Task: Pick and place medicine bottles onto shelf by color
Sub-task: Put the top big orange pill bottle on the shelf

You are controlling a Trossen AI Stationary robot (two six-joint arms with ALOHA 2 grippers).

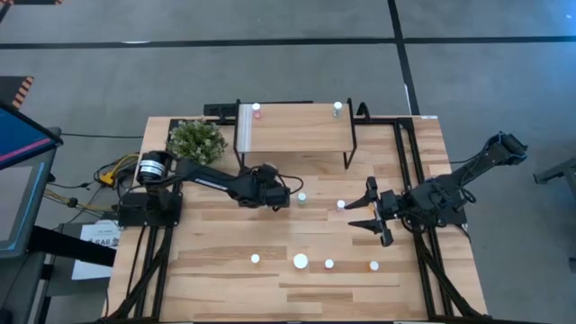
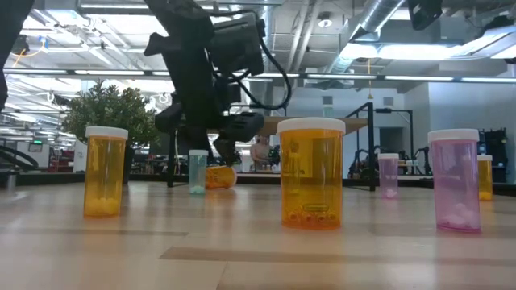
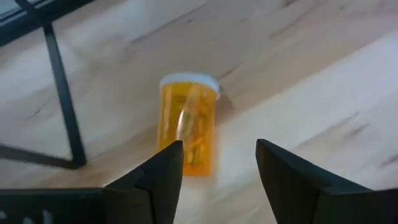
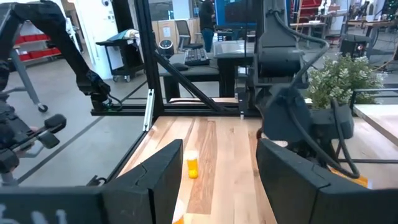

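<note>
Overhead, you can count two medicine bottles on the shelf (image 1: 297, 126), a pink-tinted one (image 1: 256, 111) and a pale one (image 1: 337, 108), plus six more white caps on the table: two mid-table and four in a row along the near side. Your left gripper (image 1: 279, 196) sits just below the shelf; your right gripper (image 1: 367, 210) hovers mid-table, fingers spread and empty. Level with the table, you see three orange bottles standing, two pink, one clear, and one orange bottle (image 2: 219, 176) lying on its side beneath the left gripper. Through the left wrist, that toppled orange bottle (image 3: 188, 132) lies just beyond the parted, empty fingers (image 3: 163, 171).
</note>
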